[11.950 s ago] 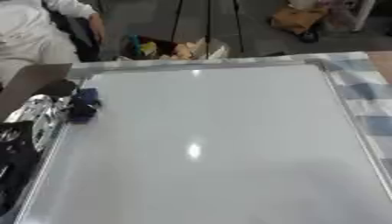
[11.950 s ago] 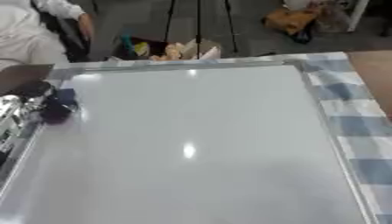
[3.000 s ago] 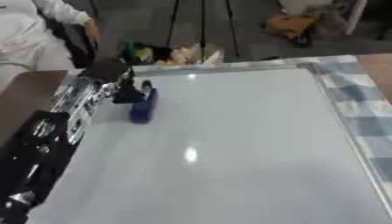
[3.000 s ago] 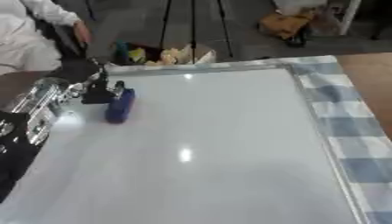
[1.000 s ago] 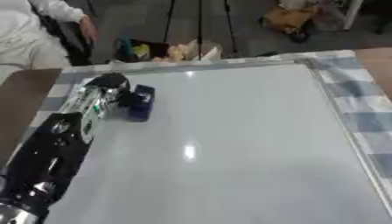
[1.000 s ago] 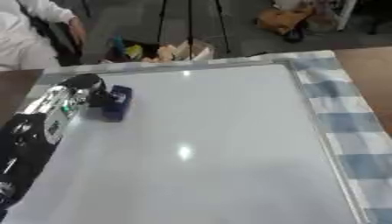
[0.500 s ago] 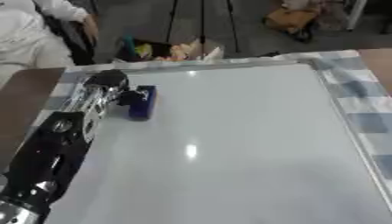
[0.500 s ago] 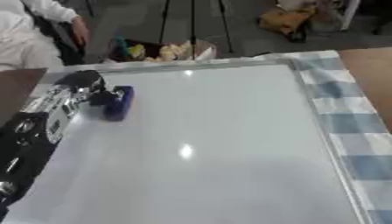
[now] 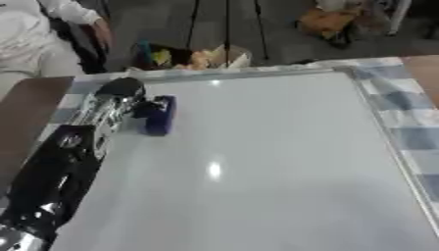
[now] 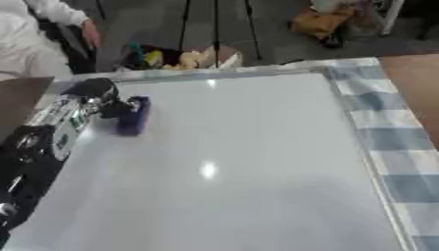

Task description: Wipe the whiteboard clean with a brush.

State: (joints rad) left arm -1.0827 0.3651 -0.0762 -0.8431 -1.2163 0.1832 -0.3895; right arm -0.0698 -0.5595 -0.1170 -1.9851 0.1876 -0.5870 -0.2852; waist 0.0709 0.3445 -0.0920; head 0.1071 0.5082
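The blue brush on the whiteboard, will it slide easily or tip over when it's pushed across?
The blue brush looks like a low, blocky eraser lying flat, so it probably won't tip or roll. The whiteboard is glossy, showing glare, so it should glide easily. The left robot hand holds it at its side; it seems rigid.

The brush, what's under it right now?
The brush lies on the whiteboard, near its far left corner, held by the left hand. The board beneath it is covered, so any marks there cannot be seen.

Whiteboard (image 9: 257, 162) flat on table (image 10: 403, 63); brush (image 9: 159, 114) on its far-left corner, left hand (image 9: 120, 100) beside.
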